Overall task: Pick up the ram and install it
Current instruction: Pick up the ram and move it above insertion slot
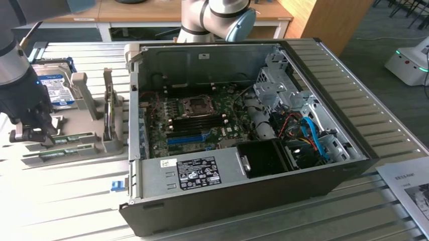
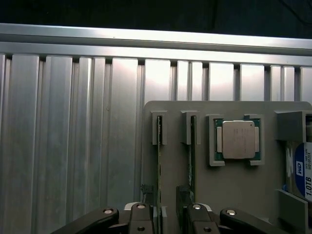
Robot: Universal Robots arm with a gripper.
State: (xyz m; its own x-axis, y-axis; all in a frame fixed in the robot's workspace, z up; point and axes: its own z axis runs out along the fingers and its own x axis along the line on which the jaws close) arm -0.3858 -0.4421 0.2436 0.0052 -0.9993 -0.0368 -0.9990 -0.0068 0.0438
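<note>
A ribbed aluminium surface (image 1: pixel 67 201) is carrying an open black computer case (image 1: pixel 268 191), with wooden furniture (image 1: pixel 322 20) standing behind. The ram (image 1: pixel 70 137), a thin green board, is sitting on edge in a matte grey slotted tray (image 2: pixel 165 109), its long axis running toward the case. The end effector (image 1: pixel 30 134) is hovering at its outer end, fingers spread, clamping nothing.

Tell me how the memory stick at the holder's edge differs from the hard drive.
The memory stick is a long, thin green board standing on edge in slots; the hard drive is a broad flat box showing its blue label. The memory stick lies by the open hand; the hard drive sits farther off, past the processor. Both rest in the grey holder, outside the computer.
</note>
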